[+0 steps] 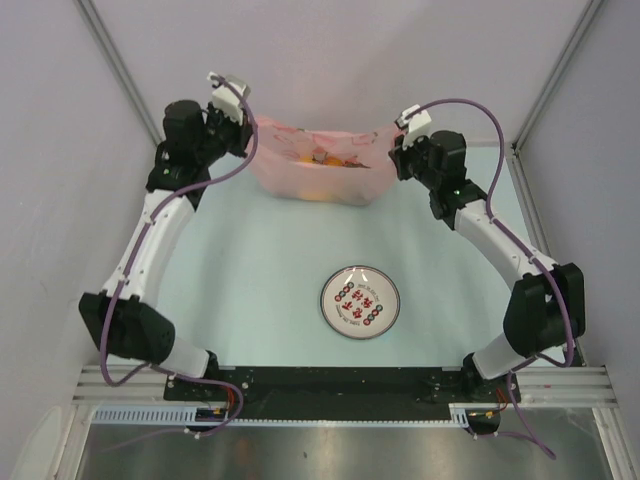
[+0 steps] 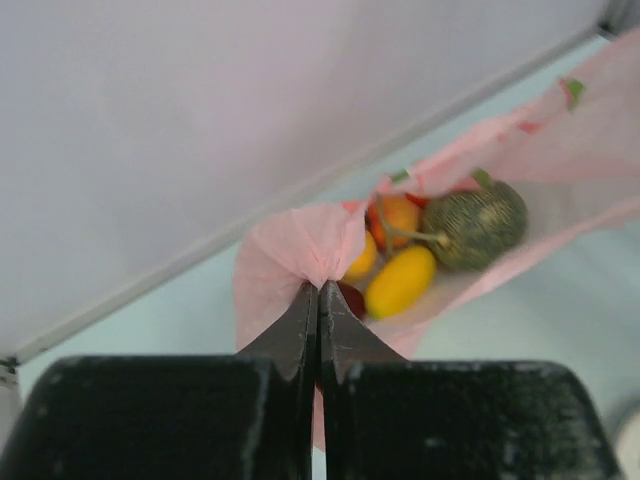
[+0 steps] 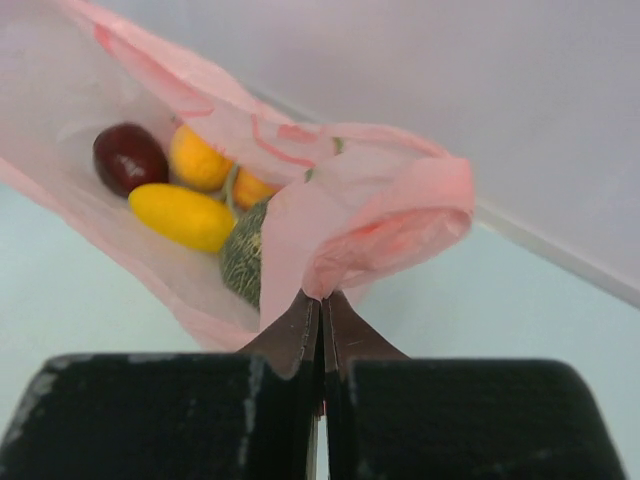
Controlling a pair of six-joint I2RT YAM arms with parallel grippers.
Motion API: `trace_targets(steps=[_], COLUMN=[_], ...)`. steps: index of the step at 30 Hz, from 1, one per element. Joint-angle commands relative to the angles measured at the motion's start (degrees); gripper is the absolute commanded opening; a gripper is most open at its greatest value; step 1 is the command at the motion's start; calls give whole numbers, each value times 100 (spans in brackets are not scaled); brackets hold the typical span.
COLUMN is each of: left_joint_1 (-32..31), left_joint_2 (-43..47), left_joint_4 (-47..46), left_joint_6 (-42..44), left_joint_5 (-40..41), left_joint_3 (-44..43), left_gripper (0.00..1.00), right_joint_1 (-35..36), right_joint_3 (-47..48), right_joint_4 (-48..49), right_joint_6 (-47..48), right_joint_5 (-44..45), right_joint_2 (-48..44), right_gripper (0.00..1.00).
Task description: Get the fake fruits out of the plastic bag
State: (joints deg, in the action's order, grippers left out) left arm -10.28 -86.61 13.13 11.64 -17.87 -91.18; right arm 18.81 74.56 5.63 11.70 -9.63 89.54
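Far across the worktop (image 1: 280, 250), my left hand (image 2: 318, 290) and right hand (image 3: 320, 297) each pinch an end of the plastic bag (image 1: 315, 172), fake fruits (image 2: 400, 282) pooled inside; uneven pulling could tear the thin film.

One plastic bag (image 1: 278, 162), five fake fruits (image 3: 180, 215) visible inside, one white plate (image 1: 332, 302).
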Motion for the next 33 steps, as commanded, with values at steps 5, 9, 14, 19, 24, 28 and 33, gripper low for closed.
trace_targets(steps=[5,9,14,19,24,28,33], left_joint_1=[-122,-272,-325,-352,-352,-352,-352], left_joint_2=[2049,2736,2869,2842,3009,3123,3176], left_joint_4=[32,41,234,322,357,401,235], left_joint_6=[-838,-1129,-1392,-1340,-1331,-1243,-1252], left_joint_5=[-1701,-1957,-2098,-2089,-1940,-1922,-1922], left_joint_3=[2322,2815,3053,3149,3229,3211,3387], left_gripper=[0,0,0,0,0,0,0], right_joint_1=[308,570,1482,2021,2065,2057,2057], right_joint_3=[-1022,-1032,-997,-979,-830,-514,215], right_joint_4=[-1273,-1223,-231,254,579,799,1037], right_joint_6=[103,385,674,1044,992,1123,1238], right_joint_5=[-302,-268,-4,-100,-4,241,505], right_joint_2=[-1174,-1788,-2098,-1739,-650,185,1423], right_gripper=[6,62,70,62,43,39,36])
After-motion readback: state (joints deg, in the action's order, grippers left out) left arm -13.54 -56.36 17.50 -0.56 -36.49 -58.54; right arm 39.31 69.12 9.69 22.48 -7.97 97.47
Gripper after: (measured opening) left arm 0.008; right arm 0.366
